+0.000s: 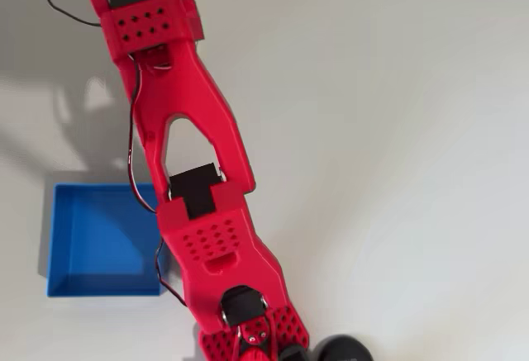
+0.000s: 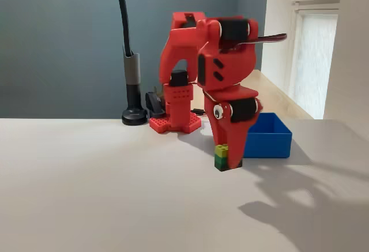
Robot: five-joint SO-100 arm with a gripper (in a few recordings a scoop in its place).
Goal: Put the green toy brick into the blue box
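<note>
Table, pale and matte, carries everything. Red arm reaches out from its base across the table; in the overhead view it overhangs the box's right edge and covers its own fingers.

Box sits on the table, open side up, nothing showing inside from above. In the fixed view it lies just behind and to the right of the gripper.

Gripper points straight down, tips a little above the table. Brick is at the tips, lime top, darker sides, touching or nearly touching the red finger on its right. Fingers look narrow around it, but I cannot tell whether they actually clamp it; the far finger is hidden behind the brick.

Key relation: brick is directly at the fingertips, roughly cube-like with no clear long axis, and the box is near, to the right in the fixed view. Likely step: short carry over the box wall.
</note>
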